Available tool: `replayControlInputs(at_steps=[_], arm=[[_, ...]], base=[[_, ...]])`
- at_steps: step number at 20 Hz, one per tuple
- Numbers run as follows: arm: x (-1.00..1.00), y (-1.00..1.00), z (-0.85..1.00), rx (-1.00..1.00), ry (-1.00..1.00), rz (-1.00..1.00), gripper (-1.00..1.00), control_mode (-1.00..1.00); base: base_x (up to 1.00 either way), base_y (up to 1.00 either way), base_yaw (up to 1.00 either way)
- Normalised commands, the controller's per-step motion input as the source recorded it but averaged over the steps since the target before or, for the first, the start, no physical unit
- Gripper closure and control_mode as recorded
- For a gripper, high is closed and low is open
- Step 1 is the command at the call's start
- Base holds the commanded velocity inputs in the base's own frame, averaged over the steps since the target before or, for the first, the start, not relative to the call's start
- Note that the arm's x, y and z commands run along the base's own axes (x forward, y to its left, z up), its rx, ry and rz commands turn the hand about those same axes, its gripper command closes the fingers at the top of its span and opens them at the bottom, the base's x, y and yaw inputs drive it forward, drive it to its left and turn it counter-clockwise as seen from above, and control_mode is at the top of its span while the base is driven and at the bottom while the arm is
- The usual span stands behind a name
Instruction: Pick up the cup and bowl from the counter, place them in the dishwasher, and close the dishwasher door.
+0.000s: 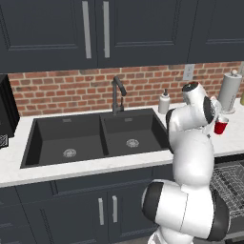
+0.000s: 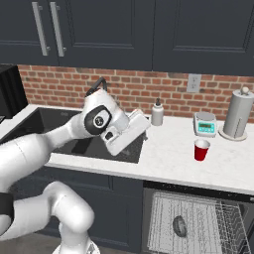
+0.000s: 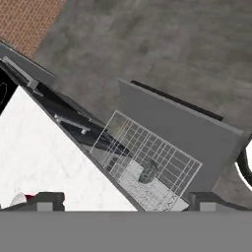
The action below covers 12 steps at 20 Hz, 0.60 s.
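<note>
paper towel roll [image 2: 237, 115], scale [image 2: 204, 124] and soap bottle [image 2: 158, 113] along brick wall [image 2: 124, 89].

One cup [image 2: 201, 149], one bowl [image 2: 179, 226], one soap dispenser [image 2: 157, 113], one paper towel roll [image 2: 237, 115].

1. The cup [image 2: 201, 149] is small, red with a pale inside, and stands upright on the bench [image 2: 168, 149].
2. The bowl [image 2: 179, 226] is dark grey and lies tilted in the wire rack of the dishwasher [image 2: 198, 223].
3. The rack is pulled out.
4. The dishwasher door [image 3: 197, 133], a flat dark panel, hangs dropped open below the bench edge.
</note>
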Motion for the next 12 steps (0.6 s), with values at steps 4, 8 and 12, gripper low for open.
replayControlInputs(at_steps=[4,8,12], arm=[[0.64,0.00,0.68,0.02,0.46,-0.10,-1.00,-1.00],[0.38,0.00,0.31,0.03,0.32,-0.13,-1.00,-1.00],[0.09,0.00,0.00,0.02,0.17,-0.14,-1.00,-1.00]], base=[[0.00,0.00,0.00],[0.00,0.00,0.00],[0.00,0.00,0.00]])
